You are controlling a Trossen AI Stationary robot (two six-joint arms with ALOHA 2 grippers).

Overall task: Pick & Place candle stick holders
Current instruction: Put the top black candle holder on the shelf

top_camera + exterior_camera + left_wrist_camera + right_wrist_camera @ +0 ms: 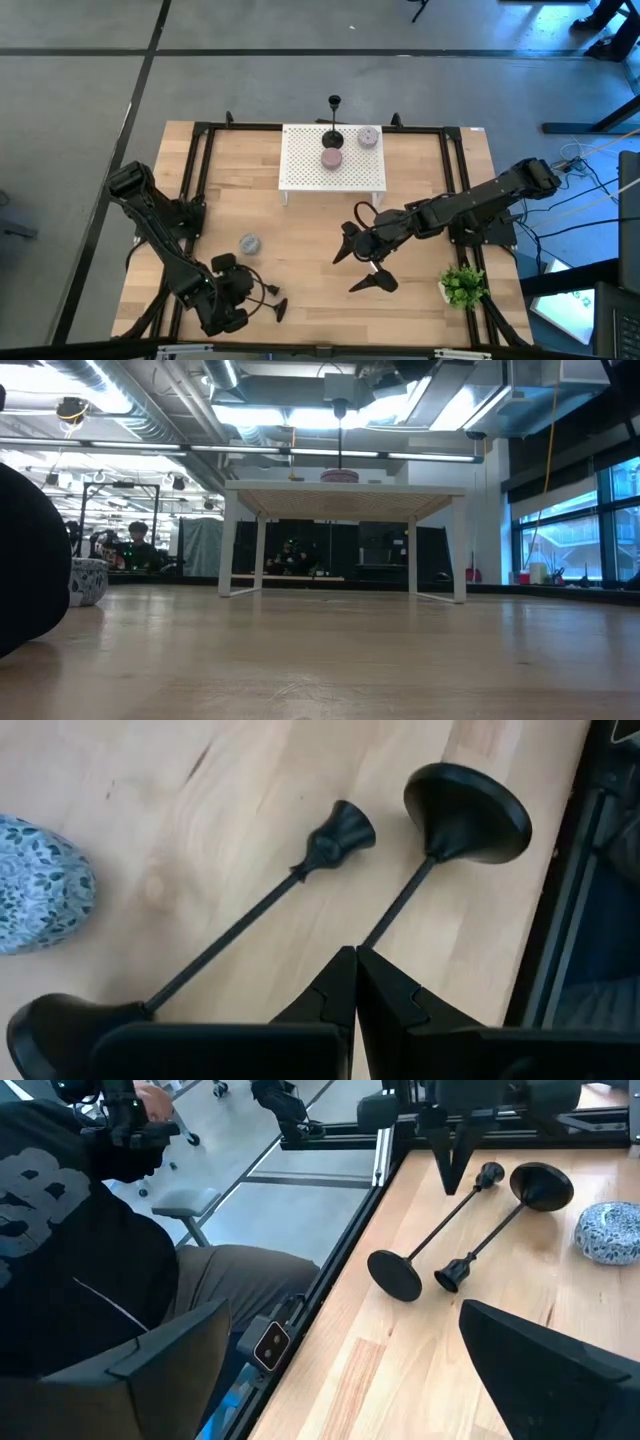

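High view: right gripper (362,262) hovering mid-table, jaws spread wide, holding nothing. Left gripper (355,982) sitting closed, empty, above two candle stick holders (250,920) lying side by side near table's front-left corner. Third holder (333,122) standing on white perforated rack (310,170).

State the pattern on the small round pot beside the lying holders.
White with blue-grey leaf print on the pot; left wrist view shows it best.

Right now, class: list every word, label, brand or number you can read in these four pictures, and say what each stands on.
No text reads clearly in any view.
Person's dark top: large pale printed shapes, only partly in view, not readable.
Small tag on the table frame: a mark, too small to read.
Candle stick holders, white stand: no markings visible.
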